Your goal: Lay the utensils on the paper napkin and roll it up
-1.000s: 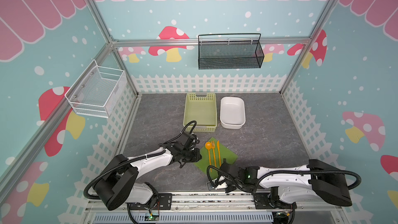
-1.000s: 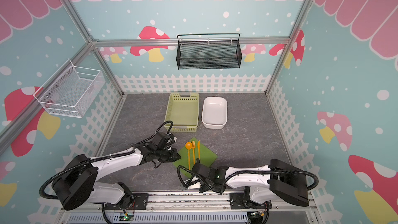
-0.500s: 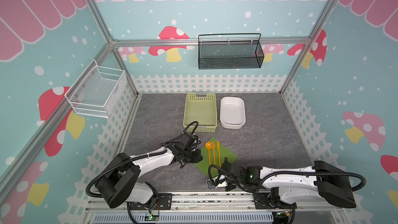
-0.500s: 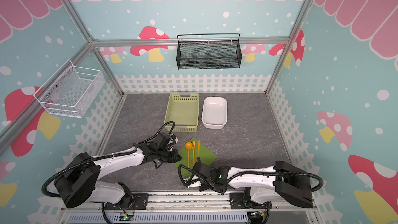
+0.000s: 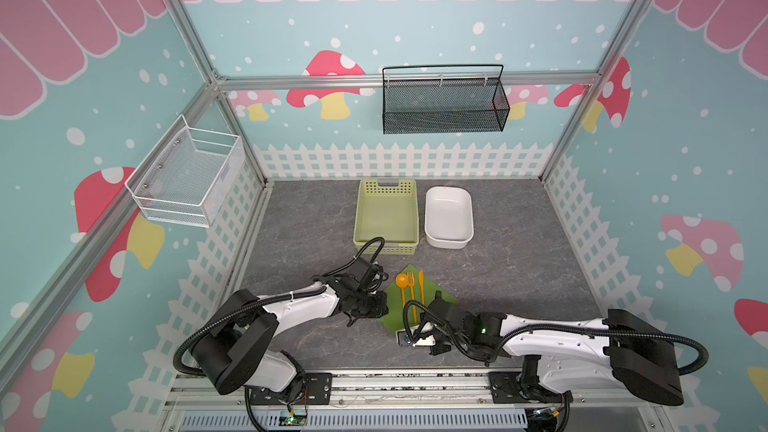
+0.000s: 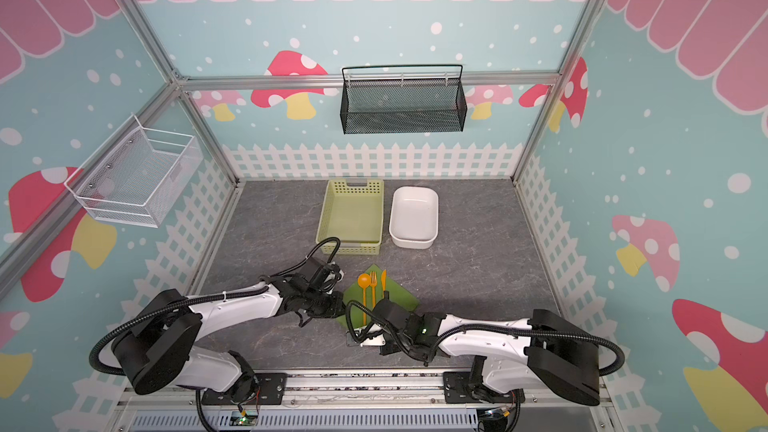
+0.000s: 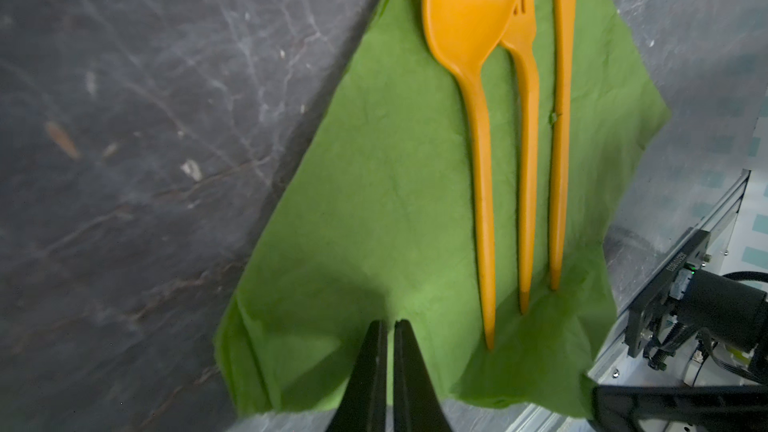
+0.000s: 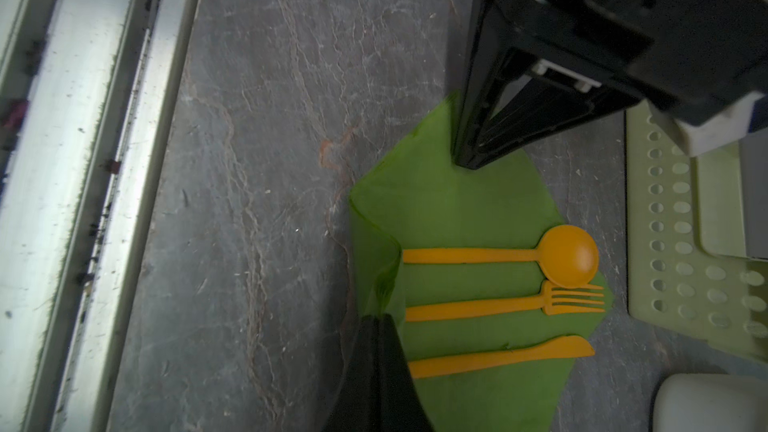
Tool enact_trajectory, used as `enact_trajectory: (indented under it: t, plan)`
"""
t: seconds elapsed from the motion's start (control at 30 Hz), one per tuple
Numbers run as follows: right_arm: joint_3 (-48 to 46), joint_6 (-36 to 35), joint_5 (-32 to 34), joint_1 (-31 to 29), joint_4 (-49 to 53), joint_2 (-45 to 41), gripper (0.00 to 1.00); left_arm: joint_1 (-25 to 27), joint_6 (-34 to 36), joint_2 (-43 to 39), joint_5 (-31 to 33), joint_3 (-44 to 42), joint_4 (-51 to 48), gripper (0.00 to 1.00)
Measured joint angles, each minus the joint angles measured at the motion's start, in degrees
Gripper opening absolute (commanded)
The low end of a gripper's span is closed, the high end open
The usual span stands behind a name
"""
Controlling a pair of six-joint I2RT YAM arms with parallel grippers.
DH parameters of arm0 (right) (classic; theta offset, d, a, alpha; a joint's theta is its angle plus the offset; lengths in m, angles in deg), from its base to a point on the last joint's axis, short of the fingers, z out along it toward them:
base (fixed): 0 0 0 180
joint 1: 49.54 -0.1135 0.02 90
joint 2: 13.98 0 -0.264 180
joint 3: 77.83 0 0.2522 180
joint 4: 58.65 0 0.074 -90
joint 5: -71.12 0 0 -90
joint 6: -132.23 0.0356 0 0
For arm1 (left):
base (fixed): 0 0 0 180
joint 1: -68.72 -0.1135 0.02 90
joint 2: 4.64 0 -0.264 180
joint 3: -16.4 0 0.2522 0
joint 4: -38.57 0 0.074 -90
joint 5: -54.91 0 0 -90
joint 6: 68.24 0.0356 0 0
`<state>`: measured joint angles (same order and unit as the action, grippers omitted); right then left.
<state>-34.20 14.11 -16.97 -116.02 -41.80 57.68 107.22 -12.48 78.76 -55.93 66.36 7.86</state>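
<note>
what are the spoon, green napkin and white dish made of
Spoon: likely plastic, smooth orange, soft sheen on the bowl.
Napkin: thin matte paper or tissue, creased, lifted at one edge.
White dish: smooth, plain; ceramic or plastic, cannot tell.

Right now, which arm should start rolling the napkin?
Probably right: the right tool pinches the napkin's lifted corner by the utensils' handles; the left tool, shut, sits at a flat side corner.

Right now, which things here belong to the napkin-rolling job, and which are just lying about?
For the job: spoon, fork, knife, paper napkin.
Lying about: yellow-green basket, white dish, black mesh basket on the back wall, white wire basket on the side wall.
</note>
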Motion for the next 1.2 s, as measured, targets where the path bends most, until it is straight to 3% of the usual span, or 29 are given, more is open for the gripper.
enact_trajectory:
  t: [0.43, 0.9, 1.2]
  plan:
    - [1.14, 0.87, -2.62, 5.33, -1.22, 1.46, 0.0, 0.09, 0.59, -0.15, -0.39, 1.18, -1.73, 0.11]
    - [1.79, 3.8, -5.42, 5.75, -1.4, 1.51, 0.0, 6.1, 1.68, 0.07, -5.44, 2.71, -2.12, 0.1]
    - [1.79, 5.49, -4.61, 5.86, -1.42, 1.44, 0.0, 6.62, 1.7, 2.91, -4.74, 2.03, -3.02, 0.09]
